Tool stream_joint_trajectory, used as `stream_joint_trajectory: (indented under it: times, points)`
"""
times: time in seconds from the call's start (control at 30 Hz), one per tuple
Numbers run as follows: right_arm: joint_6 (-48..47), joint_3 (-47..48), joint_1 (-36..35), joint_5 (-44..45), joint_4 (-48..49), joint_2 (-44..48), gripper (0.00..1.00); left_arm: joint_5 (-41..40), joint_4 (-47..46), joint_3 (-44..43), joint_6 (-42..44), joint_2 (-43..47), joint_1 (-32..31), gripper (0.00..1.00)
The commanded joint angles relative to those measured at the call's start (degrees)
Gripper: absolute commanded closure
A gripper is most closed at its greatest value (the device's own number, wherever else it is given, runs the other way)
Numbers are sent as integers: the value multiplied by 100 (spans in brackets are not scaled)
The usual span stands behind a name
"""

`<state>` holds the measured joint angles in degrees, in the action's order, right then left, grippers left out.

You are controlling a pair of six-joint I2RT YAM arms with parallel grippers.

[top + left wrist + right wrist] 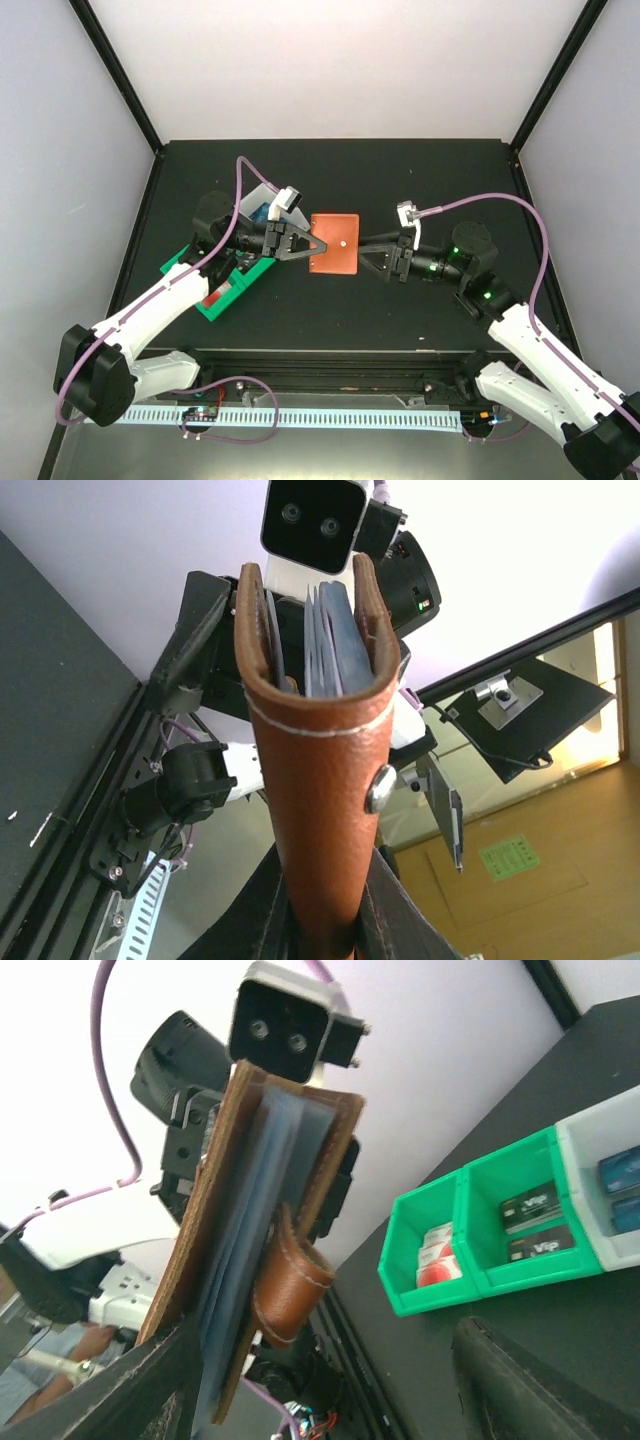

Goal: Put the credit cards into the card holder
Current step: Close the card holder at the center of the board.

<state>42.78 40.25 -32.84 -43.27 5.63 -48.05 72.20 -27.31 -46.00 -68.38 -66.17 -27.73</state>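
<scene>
Principal hazard, as judged: the card holder [336, 243] hangs above mid-table, right of the tray [430, 1295], on 1 grip only. The left gripper [316, 244] is pinched on 1 edge of it, so a knock from the other arm could twist it or drop it. Lesser hazard: the right gripper [372, 258] stands spread and empty just beside the opposite edge. If it closes there, it may press the leaves shut instead of parting the clear pockets, and the loose snap tab could foul the mouth. Count: 2 arms; 1 tray of 3 compartments; 1 holder; 6 cards showing, all in the tray, namely 2 red-and-white cards [437, 1255], 2 black cards [530, 1210] and 2 blue cards [622, 1170].
</scene>
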Motion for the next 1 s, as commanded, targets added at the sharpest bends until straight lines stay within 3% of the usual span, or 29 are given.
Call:
stream_joint_trajectory:
  times: [0.0,0.1,0.37,0.6,0.7,0.87,0.97]
  points:
    - [65,69,5,632,-157,178,31,57,-83,-159,19,6,58,89]
    - [230,-13,-1,328,268,126,31,63,-244,-133,-154,54,57,89]
    - [-366,437,-99,419,-330,-405,31,130,-249,-61,-192,69,57,98]
    - [-314,713,-102,3828,-2246,-478,38,191,-275,-15,-130,205,57,98]
    - [-157,838,-99,4506,-2754,-638,39,227,-268,-14,-111,260,56,98]
    - [-233,749,-99,4045,-2400,-433,39,197,180,-53,214,235,61,98]
    - [-284,558,-93,3690,-2077,-57,38,-6,1095,-141,963,211,63,99]
